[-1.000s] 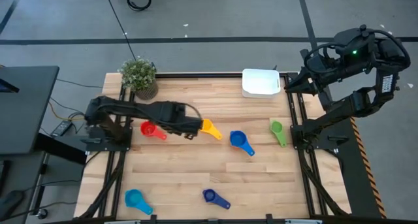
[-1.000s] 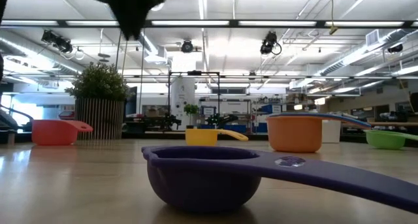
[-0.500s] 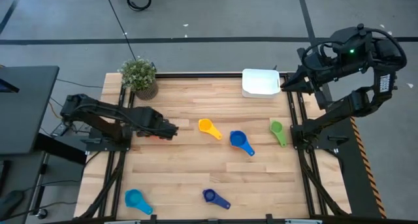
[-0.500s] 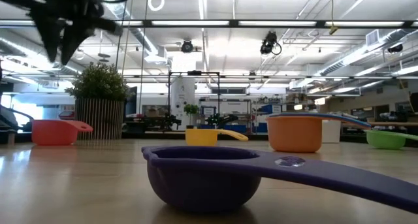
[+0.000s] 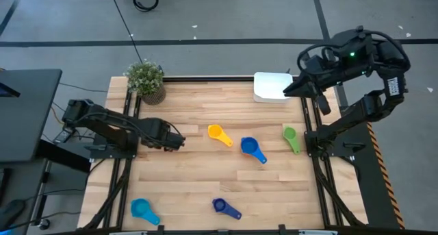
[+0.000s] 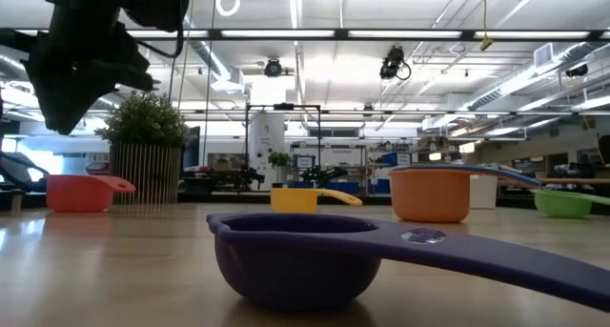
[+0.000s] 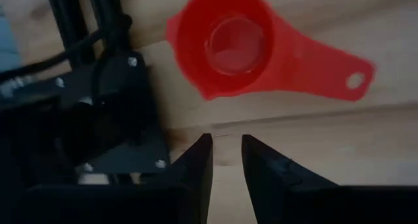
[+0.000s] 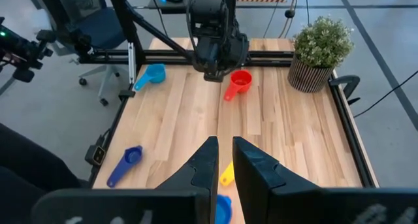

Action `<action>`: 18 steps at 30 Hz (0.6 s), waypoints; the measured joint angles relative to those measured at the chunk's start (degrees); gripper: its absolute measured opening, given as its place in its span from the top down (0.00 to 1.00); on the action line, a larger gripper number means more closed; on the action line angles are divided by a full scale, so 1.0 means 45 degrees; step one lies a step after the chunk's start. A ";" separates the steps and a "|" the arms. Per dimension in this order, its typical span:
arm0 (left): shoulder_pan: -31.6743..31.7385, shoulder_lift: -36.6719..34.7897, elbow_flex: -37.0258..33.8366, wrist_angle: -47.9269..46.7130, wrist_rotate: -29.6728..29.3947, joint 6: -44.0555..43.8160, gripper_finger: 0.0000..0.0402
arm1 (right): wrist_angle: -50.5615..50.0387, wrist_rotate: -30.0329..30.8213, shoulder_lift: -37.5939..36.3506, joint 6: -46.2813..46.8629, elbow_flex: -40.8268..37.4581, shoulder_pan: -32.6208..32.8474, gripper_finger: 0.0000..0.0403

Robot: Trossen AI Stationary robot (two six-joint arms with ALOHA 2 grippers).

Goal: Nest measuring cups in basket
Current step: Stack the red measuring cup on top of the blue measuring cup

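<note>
The red cup stands upright on the table near its left edge, with its flat handle lying level. My left gripper hovers above it, pointing down, shut with only a narrow gap, and hides the cup in the high view. The yellow, blue, green, dark blue and light blue cups sit apart on the wood. The white basket stands at the far edge. My right gripper waits, shut, beside the basket.
A potted plant stands at the far left corner, close behind the red cup. The dark blue cup fills the foreground of the low view. An orange-looking cup shows there too. Bare wood lies between the scattered cups.
My left gripper has moved from the table's middle, near the yellow cup, toward the left edge and come down over the red cup. My right arm has shifted a little toward the basket. No cup has moved.
</note>
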 joint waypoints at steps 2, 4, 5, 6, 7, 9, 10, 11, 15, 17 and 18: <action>-0.0004 0.0000 -0.0214 0.0293 0.0047 0.0709 0.78 | -0.0003 0.0000 0.0088 -0.0005 0.0000 0.0000 0.87; -0.0004 0.0005 -0.0444 0.0511 0.0052 0.1320 0.78 | -0.0005 0.0000 0.0129 -0.0005 0.0000 0.0004 0.87; -0.0004 0.0004 -0.0594 0.0566 0.0054 0.1561 0.78 | -0.0005 0.0000 0.0155 -0.0005 0.0000 0.0005 0.87; -0.0004 0.0000 -0.0758 0.0819 0.0053 0.1850 0.78 | -0.0005 0.0000 0.0159 -0.0005 0.0000 0.0000 0.87; -0.0004 0.0000 -0.0938 0.1083 0.0055 0.2144 0.78 | -0.0013 0.0000 0.0168 -0.0005 0.0000 0.0000 0.87; -0.0004 0.0009 -0.1310 0.1609 0.0054 0.2207 0.78 | -0.0015 0.0000 0.0174 -0.0008 0.0000 0.0005 0.87; -0.0004 0.0010 -0.1487 0.1696 0.0050 0.2147 0.78 | -0.0014 0.0000 0.0168 -0.0010 0.0000 0.0003 0.87; -0.0004 0.0010 -0.1646 0.1888 0.0050 0.2118 0.78 | -0.0010 0.0000 0.0159 -0.0005 0.0000 0.0000 0.87; -0.0009 0.0015 -0.2124 0.2437 -0.0414 0.2196 0.78 | -0.0010 0.0000 0.0140 -0.0006 0.0000 0.0002 0.87; -0.0009 0.0041 -0.2212 0.2420 -0.0716 0.2271 0.78 | -0.0010 0.0000 0.0140 -0.0008 0.0000 0.0001 0.87; -0.0009 0.0044 -0.2213 0.2469 -0.0855 0.2357 0.78 | -0.0005 0.0000 0.0140 -0.0005 0.0000 0.0000 0.87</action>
